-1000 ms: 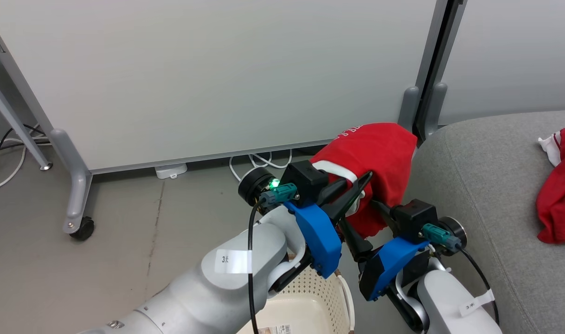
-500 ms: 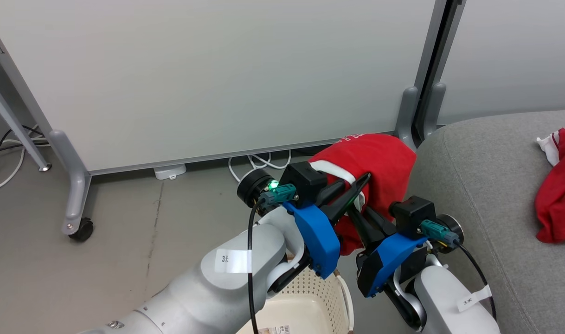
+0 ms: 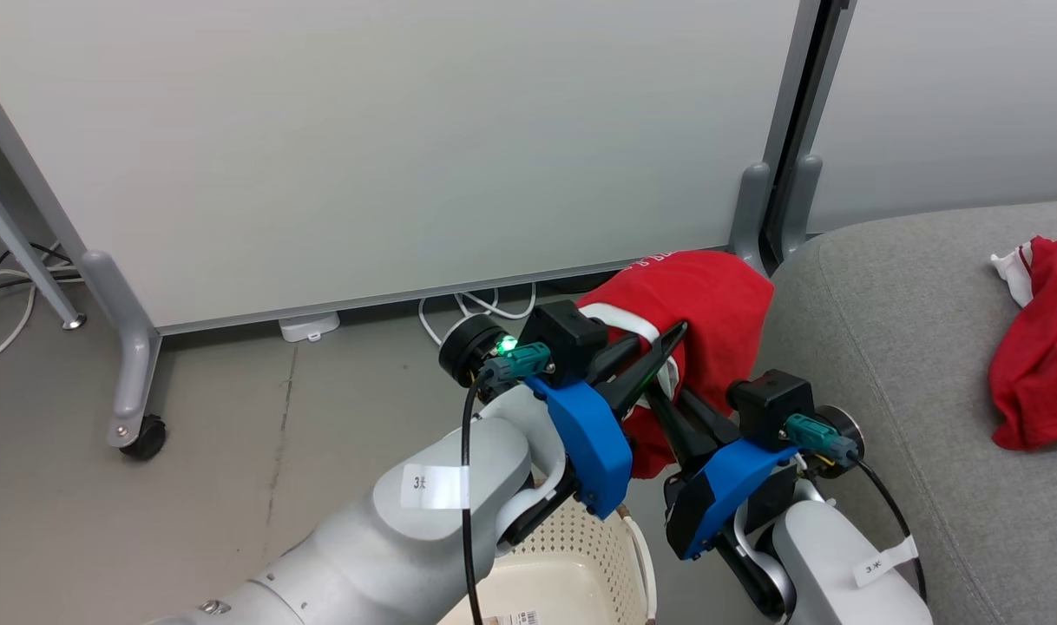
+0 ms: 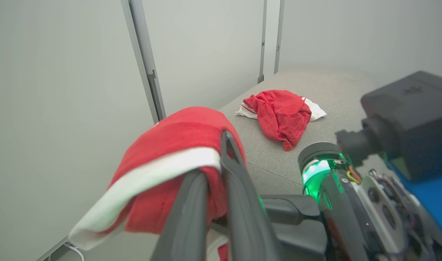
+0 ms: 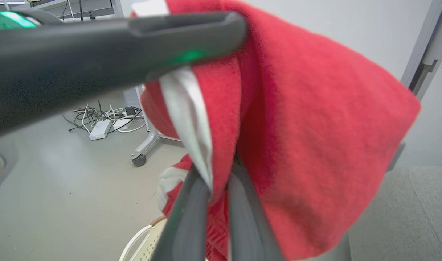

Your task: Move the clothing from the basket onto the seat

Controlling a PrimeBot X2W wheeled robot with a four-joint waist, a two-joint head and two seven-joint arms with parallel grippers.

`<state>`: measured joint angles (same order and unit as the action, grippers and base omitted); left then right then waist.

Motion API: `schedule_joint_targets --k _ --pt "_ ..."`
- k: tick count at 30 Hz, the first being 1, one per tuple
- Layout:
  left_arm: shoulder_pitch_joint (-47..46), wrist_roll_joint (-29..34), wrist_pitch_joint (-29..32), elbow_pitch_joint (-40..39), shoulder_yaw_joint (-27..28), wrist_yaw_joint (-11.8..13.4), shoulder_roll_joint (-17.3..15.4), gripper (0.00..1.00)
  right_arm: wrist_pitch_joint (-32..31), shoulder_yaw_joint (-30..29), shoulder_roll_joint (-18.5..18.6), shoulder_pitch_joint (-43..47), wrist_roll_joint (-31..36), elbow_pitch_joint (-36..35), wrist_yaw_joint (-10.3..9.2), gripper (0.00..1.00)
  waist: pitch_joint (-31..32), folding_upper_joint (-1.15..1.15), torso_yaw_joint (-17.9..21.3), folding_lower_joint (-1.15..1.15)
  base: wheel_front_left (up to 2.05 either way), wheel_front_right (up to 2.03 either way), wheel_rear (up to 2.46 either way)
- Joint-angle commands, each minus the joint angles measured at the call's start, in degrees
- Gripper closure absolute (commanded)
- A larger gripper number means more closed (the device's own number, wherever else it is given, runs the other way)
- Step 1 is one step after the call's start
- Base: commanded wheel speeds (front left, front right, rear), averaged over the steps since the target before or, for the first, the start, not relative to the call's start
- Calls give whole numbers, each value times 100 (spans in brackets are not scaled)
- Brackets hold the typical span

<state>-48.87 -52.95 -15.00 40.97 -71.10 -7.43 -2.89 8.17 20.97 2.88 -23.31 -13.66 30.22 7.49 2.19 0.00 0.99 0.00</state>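
Just off the left edge of the seat [image 3: 884, 347] we hold one red garment [image 3: 711, 299] with white trim in the air, not on the cushion. Both pincers grip it: left gripper [image 3: 667, 345] closed on the white band, right gripper [image 5: 215, 177] closed on a fold just below. Under our arms sits the basket [image 3: 581, 555]; the part we see holds no cloth. The second red garment [image 3: 1036, 356] lies on the seat, well in from that edge. We judge this the carry step, last piece. Next move: let go with the left gripper, keep hold with the right.
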Motion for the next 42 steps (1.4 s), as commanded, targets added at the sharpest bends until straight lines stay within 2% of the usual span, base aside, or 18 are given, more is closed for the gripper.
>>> schedule_joint_targets --k 1,10,11,12,13,14,20,24,28,42 --pt "-15 0 -27 33 38 -7 2 100 33 41 1 35 -55 -10 1 100 5 0 7 0 0 0 0" --pt "14 9 -27 77 83 -7 2 100 43 105 1 41 -88 0 1 100 11 0 46 0 0 0 0" --pt "21 13 -27 81 92 -7 2 92 47 107 1 38 -88 3 1 100 12 0 48 0 0 0 0" --pt "29 22 -27 85 101 -7 1 55 48 108 1 36 -83 3 1 100 12 0 50 0 0 0 0" --pt "35 37 -27 90 108 -7 1 10 52 104 1 33 -76 4 1 100 12 0 51 0 0 0 0" --pt "44 50 -27 93 113 -7 2 0 54 95 1 30 -70 4 1 100 12 0 51 0 0 0 0" --pt "146 147 -26 110 174 -7 2 0 96 41 1 42 -33 -14 1 100 23 0 50 0 0 0 0" --pt "270 351 -22 87 444 -7 -3 0 116 -6 1 75 -20 -39 1 100 25 0 22 0 0 0 0" --pt "598 813 -22 -141 957 32 -117 0 131 -78 1 111 28 -65 1 100 21 0 -11 0 0 0 0" --pt "2882 2489 -22 -1827 3215 148 -1018 0 90 -294 1 273 166 -273 1 100 -36 0 -91 0 0 0 0"
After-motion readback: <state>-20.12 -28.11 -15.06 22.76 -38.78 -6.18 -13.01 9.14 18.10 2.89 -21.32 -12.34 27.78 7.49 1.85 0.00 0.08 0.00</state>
